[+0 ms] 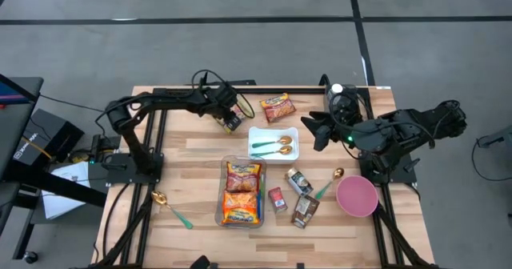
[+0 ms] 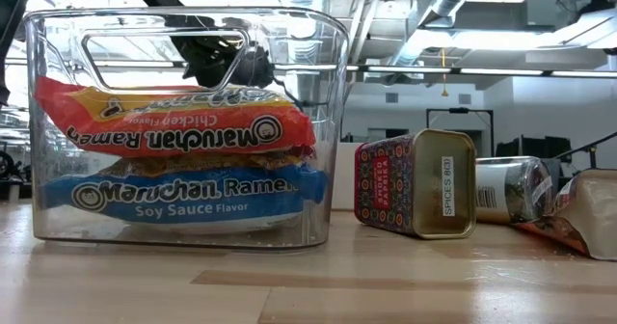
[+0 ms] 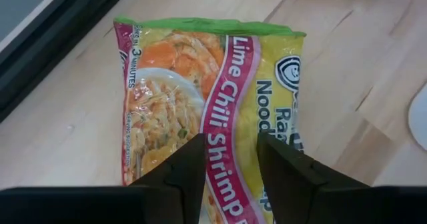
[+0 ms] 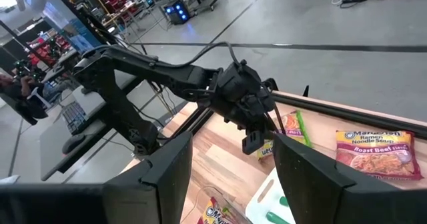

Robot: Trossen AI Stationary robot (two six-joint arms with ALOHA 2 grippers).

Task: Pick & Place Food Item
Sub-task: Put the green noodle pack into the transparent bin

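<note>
Lime Chili Shrimp noodle packet [image 3: 213, 111] lies flat at the table's far edge, left of the white tray [image 1: 273, 143]; its long axis runs straight out from your left gripper [image 3: 230, 164], green end pointing away. You see both fingers [image 3: 190, 167] hovering over it, slightly parted; no grip yet

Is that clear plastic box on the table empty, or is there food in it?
Not empty. The clear bin holds at least three Maruchan ramen packets stacked flat, with chicken flavor on top of soy sauce flavor.
</note>
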